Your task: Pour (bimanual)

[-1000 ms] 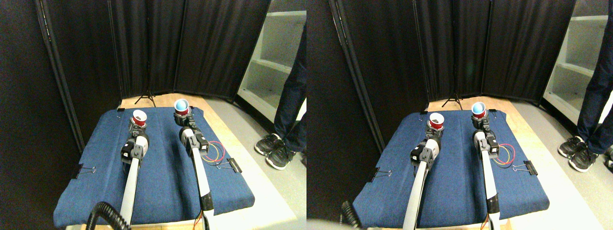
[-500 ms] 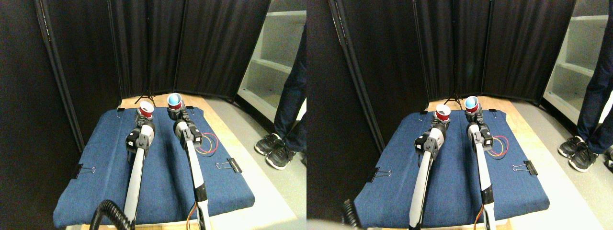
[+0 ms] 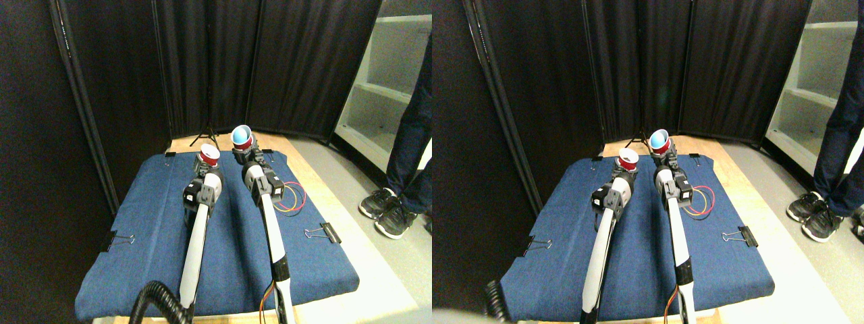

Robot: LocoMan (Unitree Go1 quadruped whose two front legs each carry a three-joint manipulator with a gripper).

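Above the blue cloth, my right gripper grips the blue-lined cup, apparently tipped toward the red cup clasped in my left gripper, positioned to pour.

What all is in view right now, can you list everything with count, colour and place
red plastic cup with white inside: 1, red, held up at the left arm's tip
red plastic cup with blue inside: 1, red and blue, at the right arm's tip, tilted left
blue cloth pad: 1, blue, covering the table
black binder clips: several, black, at pad edges
coloured wire loop: 1, red and yellow, on pad right
black curtain screens: black, behind
white shelf unit: 1, right
person's legs: dark trousers, black shoes, right
left pincer; right pincer: dark
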